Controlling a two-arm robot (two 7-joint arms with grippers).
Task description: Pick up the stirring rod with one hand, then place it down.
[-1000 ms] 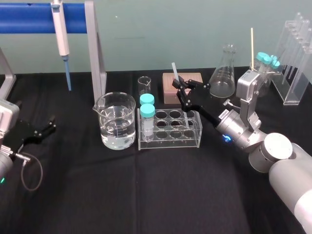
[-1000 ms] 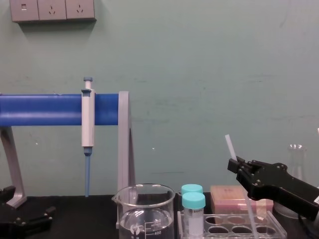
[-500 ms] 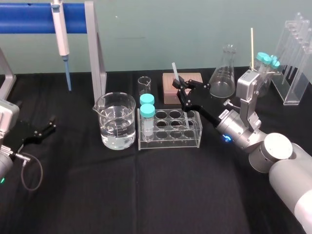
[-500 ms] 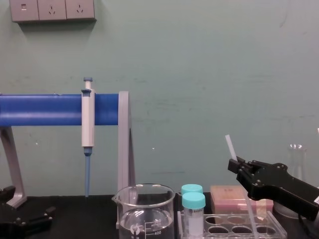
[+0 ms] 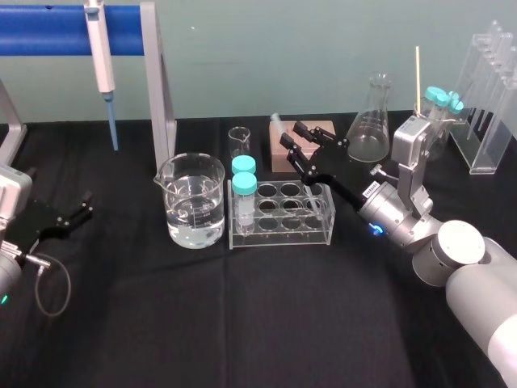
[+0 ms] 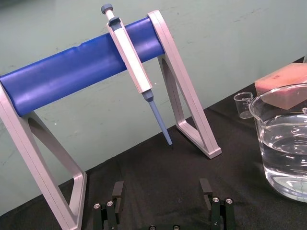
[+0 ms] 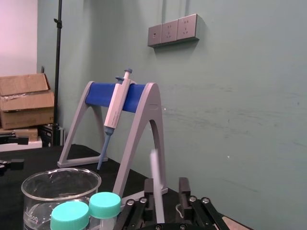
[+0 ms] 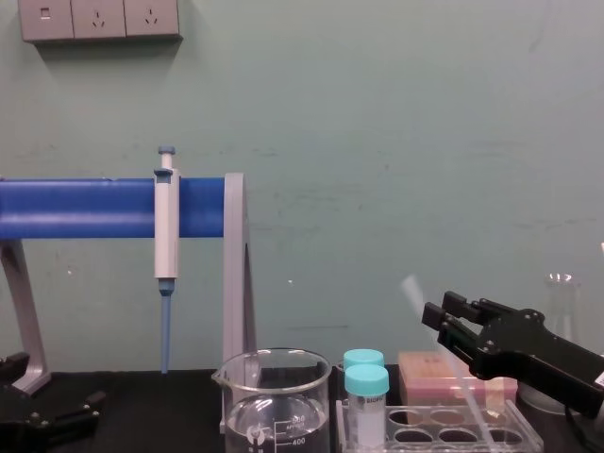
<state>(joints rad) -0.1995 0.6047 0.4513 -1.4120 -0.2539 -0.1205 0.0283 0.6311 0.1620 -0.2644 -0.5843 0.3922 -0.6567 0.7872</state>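
Note:
The stirring rod [image 5: 276, 123] is a thin translucent white rod standing tilted, its lower end in a hole of the clear tube rack [image 5: 283, 220]. Its top [image 8: 412, 289] leans over to the left. My right gripper [image 5: 292, 134] hovers over the rack's back row, open, with the rod running loosely between its fingers. In the right wrist view the rod [image 7: 154, 167] stands close beside one finger of the right gripper [image 7: 166, 186]. My left gripper [image 5: 82, 206] rests open at the table's left edge, and the left wrist view shows its fingers [image 6: 117, 189] spread wide with nothing between them.
A beaker of water [image 5: 194, 212] stands left of the rack, with two teal-capped tubes [image 5: 243, 174] in the rack's left end. Behind are a small beaker [image 5: 239, 139], a pink block [image 5: 315, 132] and a conical flask [image 5: 369, 129]. A pipette [image 5: 101, 48] hangs on the blue stand [image 5: 48, 18].
My right gripper's fingers have spread apart. The rod, held steeply before, has tipped over to the left and now leans in the rack.

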